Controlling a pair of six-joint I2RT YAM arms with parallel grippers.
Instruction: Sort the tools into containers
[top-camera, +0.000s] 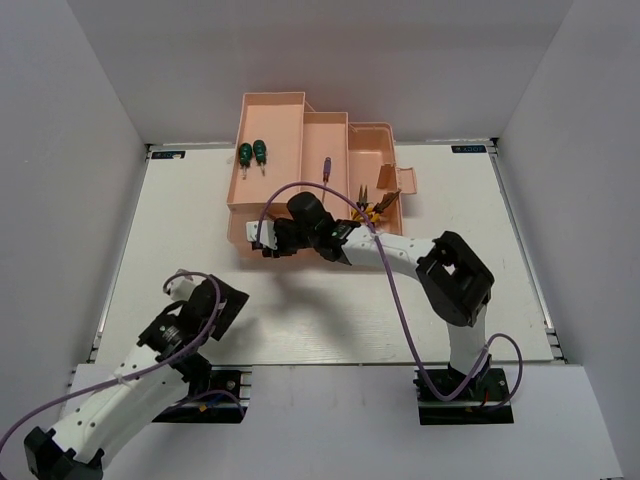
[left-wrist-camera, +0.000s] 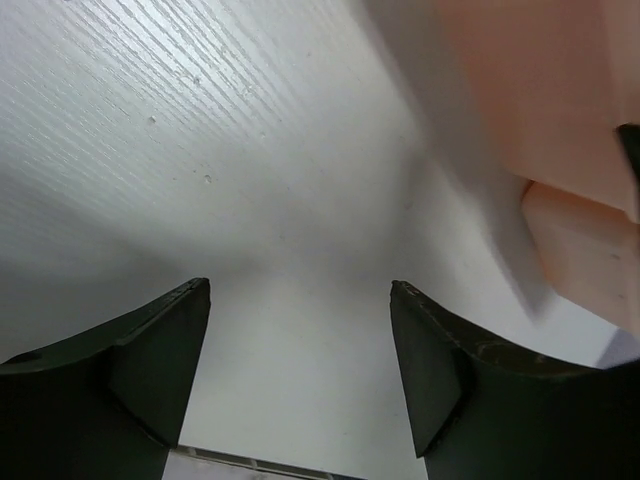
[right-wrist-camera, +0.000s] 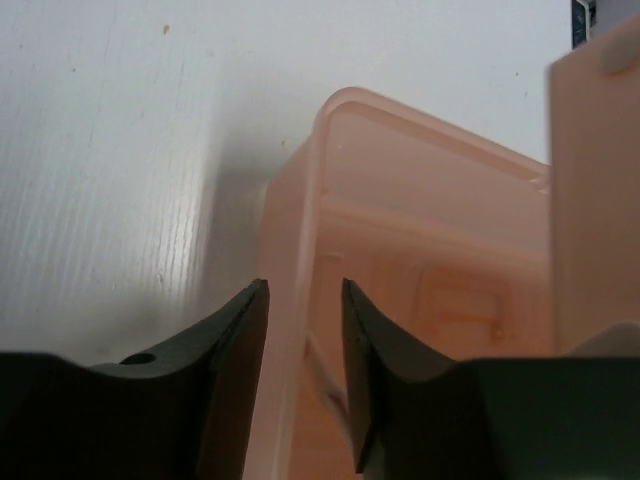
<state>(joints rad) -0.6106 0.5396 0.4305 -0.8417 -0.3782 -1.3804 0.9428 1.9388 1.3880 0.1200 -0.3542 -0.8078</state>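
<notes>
The salmon-pink toolbox (top-camera: 300, 160) stands at the back centre with its tiered trays spread open. Two green-handled screwdrivers (top-camera: 252, 152) lie in the left tray. The purple-handled screwdriver (top-camera: 324, 170) lies in the middle tray. Yellow-and-black pliers (top-camera: 372, 207) lie in the right tray. The thin dark screwdriver is out of view. My right gripper (top-camera: 262, 243) is at the toolbox's near left corner. In the right wrist view it (right-wrist-camera: 305, 285) is partly open astride the base compartment's rim (right-wrist-camera: 300, 200). My left gripper (top-camera: 228, 300) is open and empty over bare table (left-wrist-camera: 300, 285).
The toolbox's blurred corner (left-wrist-camera: 530, 100) shows at the upper right of the left wrist view. White walls close in the table on three sides. The right arm's purple cable (top-camera: 390, 290) loops over the table in front of the toolbox.
</notes>
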